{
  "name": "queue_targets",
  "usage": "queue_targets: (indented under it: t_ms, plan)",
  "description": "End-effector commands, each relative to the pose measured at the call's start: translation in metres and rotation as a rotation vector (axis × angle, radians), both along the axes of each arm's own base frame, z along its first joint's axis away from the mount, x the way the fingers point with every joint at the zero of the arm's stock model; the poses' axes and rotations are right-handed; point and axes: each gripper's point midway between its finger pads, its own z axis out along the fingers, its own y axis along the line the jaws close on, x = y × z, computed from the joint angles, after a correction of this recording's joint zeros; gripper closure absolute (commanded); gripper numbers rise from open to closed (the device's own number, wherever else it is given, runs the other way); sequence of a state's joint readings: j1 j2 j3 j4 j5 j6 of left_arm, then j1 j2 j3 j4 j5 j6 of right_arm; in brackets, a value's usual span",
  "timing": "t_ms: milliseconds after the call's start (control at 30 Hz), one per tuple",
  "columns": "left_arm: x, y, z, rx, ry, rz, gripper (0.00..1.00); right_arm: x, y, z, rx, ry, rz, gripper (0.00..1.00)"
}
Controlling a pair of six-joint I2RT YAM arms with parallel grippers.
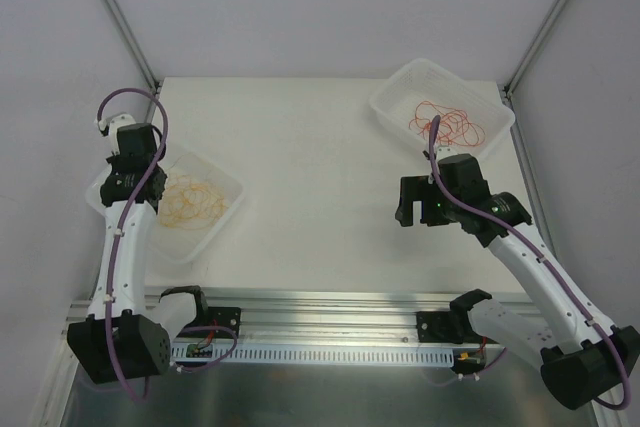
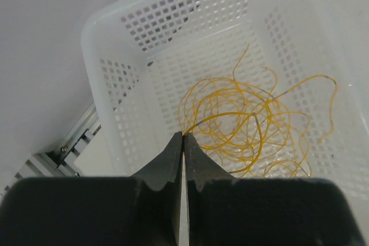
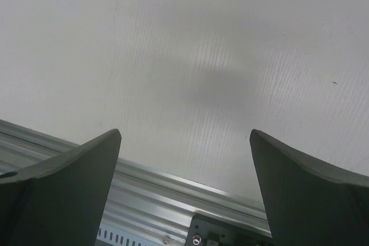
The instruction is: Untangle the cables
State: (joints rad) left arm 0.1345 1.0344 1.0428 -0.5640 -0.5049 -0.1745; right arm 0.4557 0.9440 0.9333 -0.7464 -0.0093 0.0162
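A tangle of thin yellow-orange cables (image 1: pixel 190 201) (image 2: pixel 248 125) lies in the white perforated basket (image 1: pixel 228 209) (image 2: pixel 109 44) at the left. My left gripper (image 1: pixel 126 181) (image 2: pixel 183 136) hangs over that basket at its left end. Its jaws are pressed together, with a yellow strand running out from the tips. Thin red-orange cables (image 1: pixel 446 123) lie looped in a second white basket (image 1: pixel 398 107) at the back right. My right gripper (image 1: pixel 412 209) (image 3: pixel 184 135) stands wide open above the bare table in front of that basket, nothing between its fingers (image 3: pixel 81 177).
A metal rail (image 1: pixel 330 307) (image 3: pixel 173 194) runs along the table's near edge, below the right gripper. Frame posts (image 1: pixel 125 17) rise at the back corners. White tabletop (image 1: pixel 310 177) lies between the two baskets.
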Motion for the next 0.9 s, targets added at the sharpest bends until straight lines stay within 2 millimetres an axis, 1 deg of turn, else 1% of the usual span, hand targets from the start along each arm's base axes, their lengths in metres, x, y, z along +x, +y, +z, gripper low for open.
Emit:
queue_targets:
  t_ms: [0, 67, 100, 133, 200, 233, 267, 300, 333, 367, 400, 467, 500, 600, 633, 667, 700, 733, 767, 833, 867]
  plan:
    - [-0.008, -0.002, -0.030, -0.133, -0.025, 0.095, 1.00, 0.006, 0.006, 0.019, 0.030, -0.041, 0.019, 0.00]
    - [-0.010, 0.002, -0.040, -0.164, -0.026, 0.123, 1.00, 0.005, 0.004, 0.016, 0.023, -0.034, 0.014, 0.01]
    - [-0.011, 0.003, -0.050, -0.187, -0.014, 0.143, 1.00, 0.005, 0.003, 0.015, 0.019, -0.033, 0.013, 0.00]
    - [-0.013, 0.006, -0.055, -0.206, -0.005, 0.157, 0.96, 0.005, 0.003, 0.014, 0.015, -0.031, 0.013, 0.00]
    - [-0.011, 0.004, -0.061, -0.231, 0.012, 0.155, 0.82, 0.005, 0.002, 0.013, 0.010, -0.027, 0.010, 0.00]
    - [-0.009, 0.000, -0.062, -0.252, 0.012, 0.135, 0.37, 0.005, 0.001, 0.013, 0.008, -0.028, 0.006, 0.00]
    - [-0.009, -0.003, -0.062, -0.262, 0.015, 0.123, 0.20, 0.005, 0.000, 0.014, 0.004, -0.030, 0.003, 0.00]
    - [-0.009, -0.005, -0.057, -0.267, -0.004, 0.110, 0.06, 0.006, 0.000, 0.015, 0.004, -0.028, 0.001, 0.01]
    - [-0.009, -0.007, -0.053, -0.267, -0.012, 0.095, 0.01, 0.008, -0.005, 0.015, -0.019, -0.041, -0.020, 0.00]
    - [-0.007, -0.012, -0.049, -0.281, -0.024, 0.061, 0.01, 0.010, -0.009, 0.016, -0.033, -0.049, -0.036, 0.00]
    - [-0.007, -0.014, -0.039, -0.275, -0.039, 0.035, 0.01, 0.012, -0.010, 0.018, -0.041, -0.055, -0.044, 0.00]
    - [-0.007, -0.021, -0.030, -0.290, -0.058, -0.004, 0.01, 0.015, -0.015, 0.022, -0.060, -0.070, -0.066, 0.01]
    - [-0.008, -0.025, -0.022, -0.299, -0.080, -0.023, 0.01, 0.016, -0.017, 0.024, -0.070, -0.074, -0.073, 0.00]
    - [-0.006, -0.047, -0.011, -0.328, -0.099, -0.118, 0.01, 0.022, -0.029, 0.034, -0.114, -0.106, -0.128, 0.00]
    - [-0.005, -0.054, -0.007, -0.317, -0.097, -0.151, 0.01, 0.025, -0.032, 0.043, -0.120, -0.128, -0.145, 0.00]
    - [-0.006, -0.060, -0.004, -0.292, -0.087, -0.195, 0.01, 0.028, -0.040, 0.048, -0.151, -0.147, -0.183, 0.00]
    - [-0.006, -0.072, 0.005, -0.263, -0.095, -0.252, 0.01, 0.027, -0.046, 0.052, -0.169, -0.154, -0.200, 0.00]
    - [-0.008, -0.079, 0.009, -0.248, -0.096, -0.286, 0.01, 0.030, -0.055, 0.063, -0.198, -0.187, -0.240, 0.00]
    - [-0.011, -0.084, 0.021, -0.223, -0.122, -0.328, 0.01, 0.029, -0.061, 0.069, -0.214, -0.203, -0.258, 0.00]
    - [-0.017, -0.099, 0.030, -0.233, -0.139, -0.397, 0.01, 0.024, -0.078, 0.080, -0.271, -0.225, -0.309, 0.00]
    - [-0.022, -0.103, 0.043, -0.234, -0.179, -0.426, 0.01, 0.021, -0.084, 0.095, -0.266, -0.264, -0.333, 0.00]
